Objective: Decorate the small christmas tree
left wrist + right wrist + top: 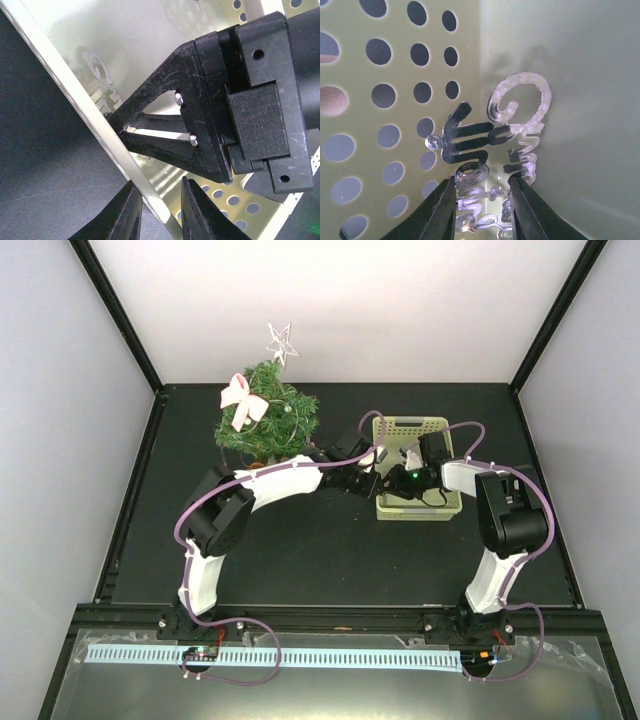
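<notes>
Now, from above: see the small christmas tree (265, 420) standing at the back left of the table (300, 570), with a bow (241, 400) and a star (282, 342) on it. See the green basket (440, 508) well to its right, both claws at it. Long way to carry anything over; could bump the tree and knock it down with a wide swing.

Next, from the left wrist: look at the left claw (160, 187) part open over the wall of the basket, one finger outside, one inside. Doesn't grip the basket yet. Could drag or tip the basket with a pull. Sits very near the right claw (120, 129), so could knock into it.

Last, from the right wrist: look at the right claw pinching a clear sparkly word ornament (522, 132) by its bottom end. Thin and slippery-looking; could slide out, twist, or snap with a hard lift. Could also catch on the basket holes.
</notes>
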Action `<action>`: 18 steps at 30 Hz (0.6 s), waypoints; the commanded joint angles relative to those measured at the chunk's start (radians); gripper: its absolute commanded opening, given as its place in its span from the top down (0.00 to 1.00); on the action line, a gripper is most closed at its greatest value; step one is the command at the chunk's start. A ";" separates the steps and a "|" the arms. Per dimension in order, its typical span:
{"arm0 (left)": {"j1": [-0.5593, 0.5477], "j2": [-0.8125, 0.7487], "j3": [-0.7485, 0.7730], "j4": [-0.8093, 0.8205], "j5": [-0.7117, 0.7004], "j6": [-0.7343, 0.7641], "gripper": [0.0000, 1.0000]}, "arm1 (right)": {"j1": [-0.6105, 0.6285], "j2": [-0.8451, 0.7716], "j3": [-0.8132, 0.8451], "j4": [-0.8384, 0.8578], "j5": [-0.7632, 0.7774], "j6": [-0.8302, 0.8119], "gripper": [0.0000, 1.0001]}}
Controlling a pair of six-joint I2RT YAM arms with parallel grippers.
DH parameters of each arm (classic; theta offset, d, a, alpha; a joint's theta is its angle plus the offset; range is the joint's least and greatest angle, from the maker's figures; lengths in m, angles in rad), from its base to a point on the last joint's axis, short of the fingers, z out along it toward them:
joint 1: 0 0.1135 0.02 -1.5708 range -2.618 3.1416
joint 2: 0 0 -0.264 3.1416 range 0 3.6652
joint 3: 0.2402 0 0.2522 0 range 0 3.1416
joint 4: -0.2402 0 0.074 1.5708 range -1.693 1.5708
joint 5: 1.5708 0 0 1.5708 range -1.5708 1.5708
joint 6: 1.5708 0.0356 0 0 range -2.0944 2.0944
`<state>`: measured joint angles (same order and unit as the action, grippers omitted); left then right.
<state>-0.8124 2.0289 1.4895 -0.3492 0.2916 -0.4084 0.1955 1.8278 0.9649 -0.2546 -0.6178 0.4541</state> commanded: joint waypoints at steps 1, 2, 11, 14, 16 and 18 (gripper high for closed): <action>-0.007 -0.013 0.031 0.002 0.012 0.012 0.77 | 0.004 -0.010 -0.001 -0.009 0.053 0.005 0.71; -0.007 -0.013 0.031 0.002 0.010 0.011 0.77 | 0.004 -0.009 -0.001 -0.008 0.050 0.003 0.73; -0.008 -0.015 0.026 0.003 0.010 0.008 0.77 | 0.003 -0.026 0.002 -0.017 0.048 -0.019 0.77; -0.009 -0.018 0.024 0.002 0.009 0.009 0.78 | 0.004 -0.035 0.011 -0.048 0.048 -0.055 0.72; -0.009 -0.018 0.022 0.001 0.008 0.009 0.77 | 0.004 -0.054 0.020 -0.082 0.066 -0.075 0.69; -0.008 -0.019 0.020 0.005 0.007 0.007 0.77 | 0.006 -0.084 0.027 -0.110 0.109 -0.082 0.67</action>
<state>-0.8127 2.0289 1.4895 -0.3489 0.2916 -0.4084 0.1970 1.8107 0.9653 -0.2916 -0.5842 0.4183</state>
